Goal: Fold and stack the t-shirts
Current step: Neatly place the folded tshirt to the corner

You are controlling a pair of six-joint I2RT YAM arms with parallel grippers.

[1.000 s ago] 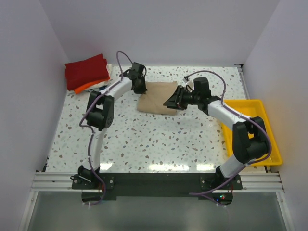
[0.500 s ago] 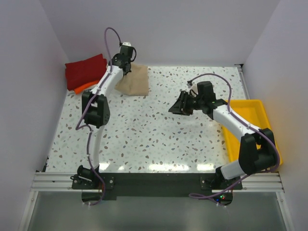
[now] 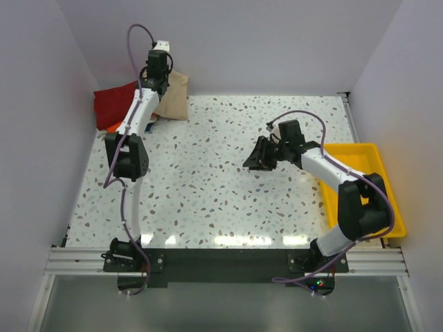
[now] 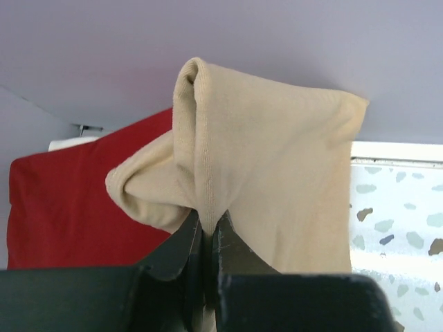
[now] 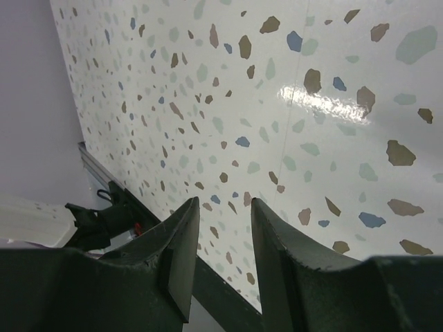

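Since a second ago the left arm has carried the tan shirt (image 3: pixel 174 97) from the middle of the table (image 3: pixel 208 194) up to the far left corner, and the right arm has drawn back from it toward the middle right. The speckled table lies under both arms, with the yellow tray (image 3: pixel 379 153) at its right edge. A folded red shirt (image 3: pixel 114 104) sits in the far left corner on top of an orange one (image 3: pixel 111 128) (only a thin edge of that shows). The tan shirt is held up, folded, just beside the red shirt, and its cloth is bunched where it is pinched. The left gripper (image 4: pixel 208 232) is clamped tight on that bunched fold, its jaws almost together. The right gripper (image 5: pixel 220 228) hovers low over bare table, its jaws partly apart with nothing between them.
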